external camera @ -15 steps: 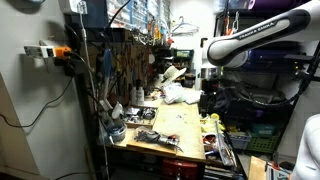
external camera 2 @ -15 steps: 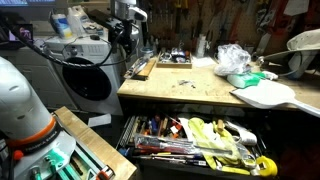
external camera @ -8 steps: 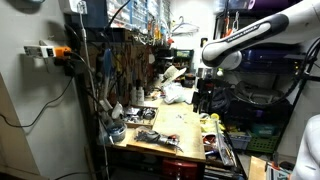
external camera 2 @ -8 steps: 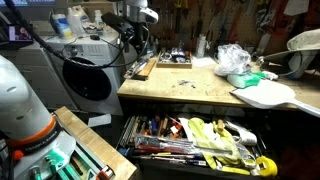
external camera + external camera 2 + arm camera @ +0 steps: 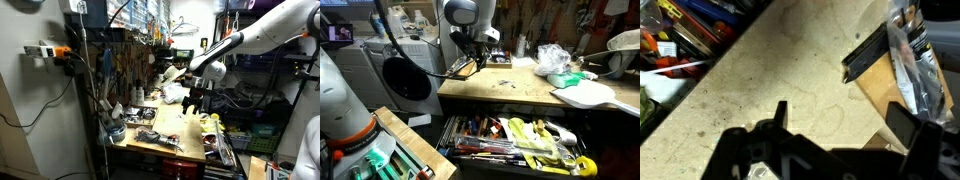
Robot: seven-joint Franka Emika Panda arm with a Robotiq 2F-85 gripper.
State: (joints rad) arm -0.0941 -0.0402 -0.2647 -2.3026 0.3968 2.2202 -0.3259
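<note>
— Wood, stained: the worktop [image 5: 760, 70] fills the wrist view below the gripper [image 5: 840, 130]. How do the jaws stand?
— Apart, with nothing between the dark fingers [image 5: 780, 112].
— And the wooden board [image 5: 877, 85]?
— At two o'clock from the gripper, flat on the bench, with a clear plastic packet [image 5: 915, 50] on top of it.
— Anything else?
— An open tool drawer [image 5: 680, 35] at ten o'clock. In an exterior view the gripper [image 5: 472, 62] hangs near the board's end.
</note>
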